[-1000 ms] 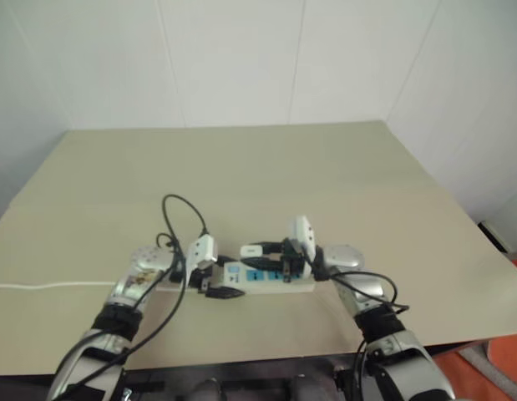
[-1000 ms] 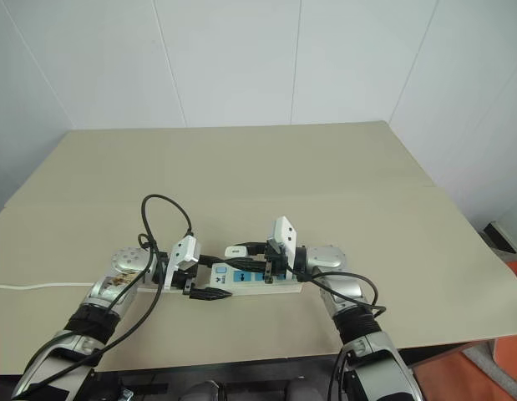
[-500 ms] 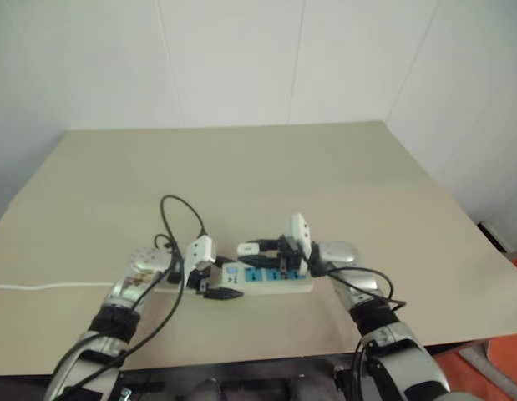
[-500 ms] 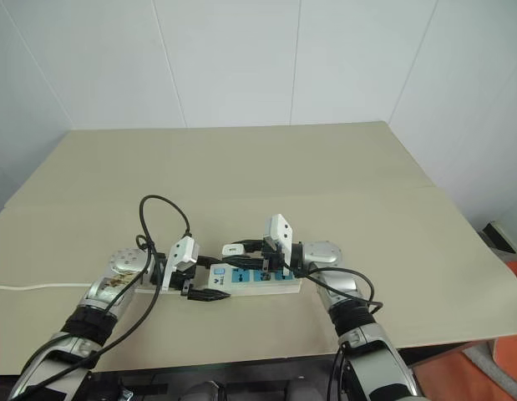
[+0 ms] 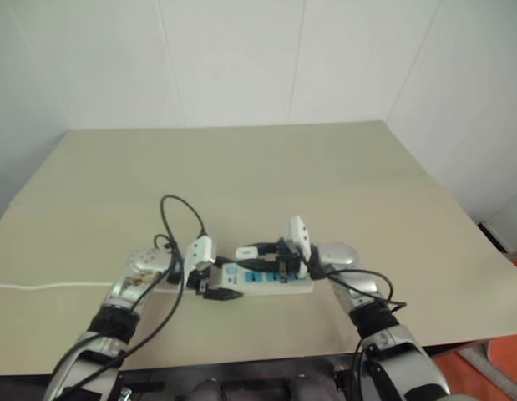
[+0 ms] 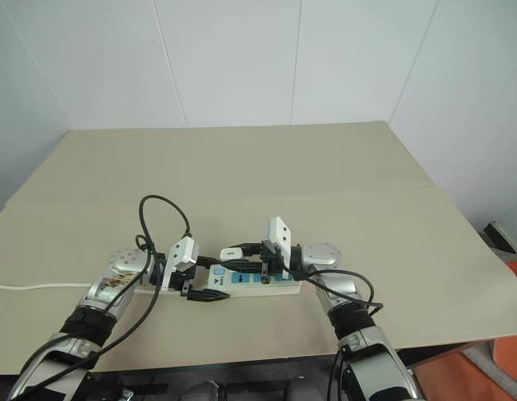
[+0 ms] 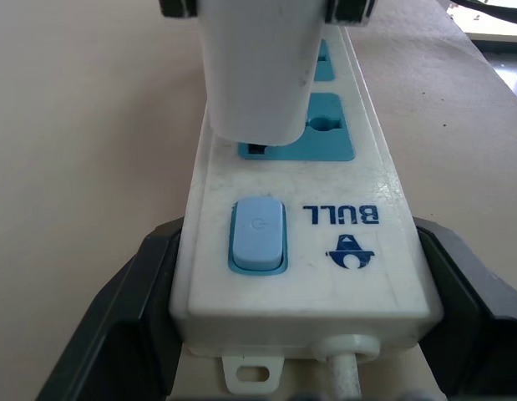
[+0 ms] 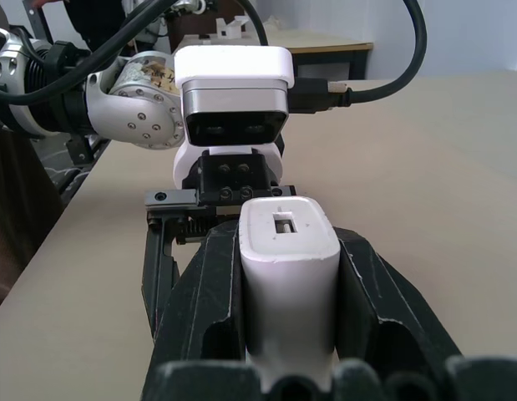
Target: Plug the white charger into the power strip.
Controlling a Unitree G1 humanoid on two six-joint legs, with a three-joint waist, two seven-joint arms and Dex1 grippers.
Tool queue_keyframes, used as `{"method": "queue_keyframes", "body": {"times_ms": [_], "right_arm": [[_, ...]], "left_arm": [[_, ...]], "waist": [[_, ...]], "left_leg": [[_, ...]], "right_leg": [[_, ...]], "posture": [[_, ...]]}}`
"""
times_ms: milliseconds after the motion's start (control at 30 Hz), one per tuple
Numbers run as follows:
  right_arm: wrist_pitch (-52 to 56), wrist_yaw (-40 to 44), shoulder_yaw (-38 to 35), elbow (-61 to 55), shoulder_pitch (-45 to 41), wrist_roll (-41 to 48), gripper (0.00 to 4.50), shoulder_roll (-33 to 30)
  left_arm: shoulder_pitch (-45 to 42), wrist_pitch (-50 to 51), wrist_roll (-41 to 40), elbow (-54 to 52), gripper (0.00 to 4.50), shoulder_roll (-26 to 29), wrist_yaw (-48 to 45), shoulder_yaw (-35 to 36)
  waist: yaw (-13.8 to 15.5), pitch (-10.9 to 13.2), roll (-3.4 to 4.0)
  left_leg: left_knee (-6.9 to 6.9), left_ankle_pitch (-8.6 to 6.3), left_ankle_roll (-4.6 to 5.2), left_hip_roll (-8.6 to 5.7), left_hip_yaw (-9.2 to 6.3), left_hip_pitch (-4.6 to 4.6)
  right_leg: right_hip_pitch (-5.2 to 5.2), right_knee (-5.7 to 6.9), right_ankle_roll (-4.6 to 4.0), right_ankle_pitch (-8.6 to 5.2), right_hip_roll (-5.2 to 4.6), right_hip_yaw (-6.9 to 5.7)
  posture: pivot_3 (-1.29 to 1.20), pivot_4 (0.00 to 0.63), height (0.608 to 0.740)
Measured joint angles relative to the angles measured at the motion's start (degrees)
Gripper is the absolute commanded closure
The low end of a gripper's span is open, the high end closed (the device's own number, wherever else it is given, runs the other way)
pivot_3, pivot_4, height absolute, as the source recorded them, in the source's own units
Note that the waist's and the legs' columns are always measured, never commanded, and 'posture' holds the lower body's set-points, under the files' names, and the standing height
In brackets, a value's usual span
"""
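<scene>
A beige table [image 6: 325, 167] carries the power strip [image 6: 241, 282], which lies flat near the front edge; its thin white cord [image 6: 32, 286] runs left.

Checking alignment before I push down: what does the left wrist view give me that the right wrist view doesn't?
Left wrist view: the power strip end-on between the left gripper's fingers, its blue switch, the BULL mark, and the blue socket under the charger's bottom edge.

Right wrist view: the charger's top face with its small port, clamped between the right gripper's fingers, and the left gripper's white module facing it.

Both: the white charger and the tan table.
</scene>
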Motion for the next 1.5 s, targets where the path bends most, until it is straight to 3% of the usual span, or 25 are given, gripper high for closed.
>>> {"method": "queue_keyframes", "body": {"times_ms": [567,1500], "right_arm": [[-10.14,1.96,3.01,6.86,-1.62,-1.95,3.39,-2.51],[-4.73,3.87,3.76,6.84,-1.93,1.34,3.39,-5.61]], "left_arm": [[0.5,0.21,-0.26,-0.41,1.21,0.01,1.12,-0.83],[0.59,-0.04,-0.44,-1.11,1.21,0.01,0.98,-1.65]], "waist": [[0.03,0.0,-0.01],[0.39,0.01,-0.02]], "left_leg": [[-0.01,0.0,0.0,0.0,0.0,0.4],[-0.04,-0.01,-0.01,-0.01,0.01,0.37]], "right_leg": [[0.44,-0.07,0.0,-0.01,-0.01,-0.01],[0.47,-0.16,-0.01,-0.02,-0.03,-0.02]], "posture": [[0.0,0.15,0.74],[0.0,0.15,0.74]]}}
